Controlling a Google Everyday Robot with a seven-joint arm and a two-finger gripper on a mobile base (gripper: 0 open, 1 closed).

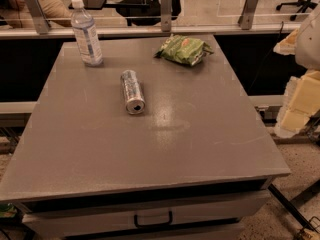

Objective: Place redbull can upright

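The redbull can [132, 91] lies on its side near the middle of the grey table [150, 144]. Its round end faces the front edge and its silver body points toward the back. Nothing touches it. Part of my white arm [307, 44] shows at the right edge of the view, off the table and well to the right of the can. My gripper is in view.
A clear water bottle [86, 32] with a white cap stands upright at the back left. A green snack bag [184, 49] lies at the back center-right. A rail with posts [165, 9] runs behind the table. My gripper's pale blocky fingers hang beyond the right edge.
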